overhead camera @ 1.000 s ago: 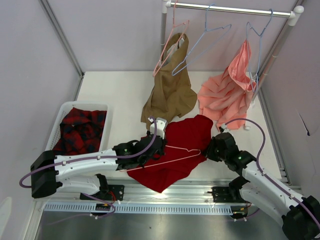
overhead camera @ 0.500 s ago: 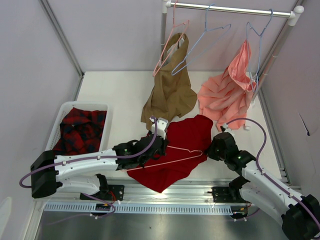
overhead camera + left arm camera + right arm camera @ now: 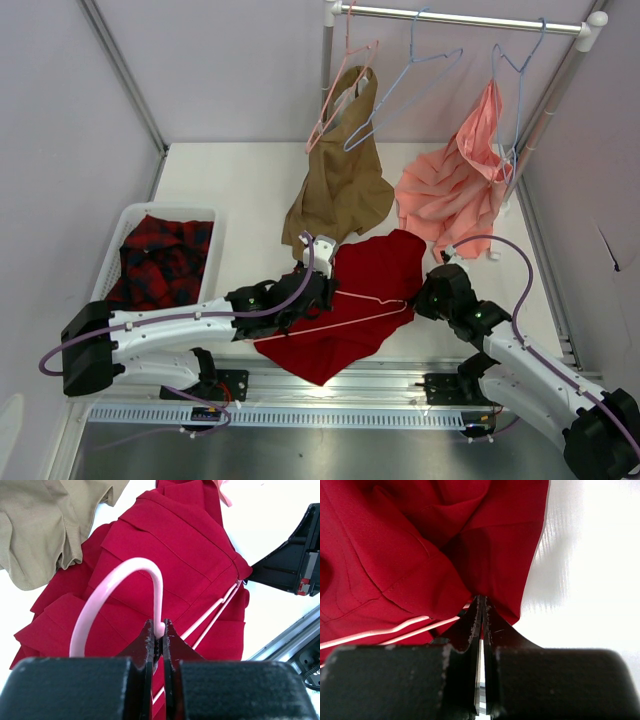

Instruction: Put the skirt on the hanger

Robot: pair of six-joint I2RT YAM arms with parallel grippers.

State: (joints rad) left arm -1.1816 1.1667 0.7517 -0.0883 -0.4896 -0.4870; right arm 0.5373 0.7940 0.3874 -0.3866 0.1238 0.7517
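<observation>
Left wrist, fingers [image 3: 146, 647] clamp hanger [image 3: 158, 600] over skirt [image 3: 190, 555]

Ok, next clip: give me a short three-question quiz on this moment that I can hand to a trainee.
1. True or false: the left end effector is shut on the pale-pink hanger at the foot of its hook.
2. What does the right end effector pinch? A) the tan garment B) an edge of the skirt C) a light-blue hanger
3. Fill in: the cloth in the white basket is red-and-black ___.
Key: 1 true; 2 B; 3 plaid.
</observation>
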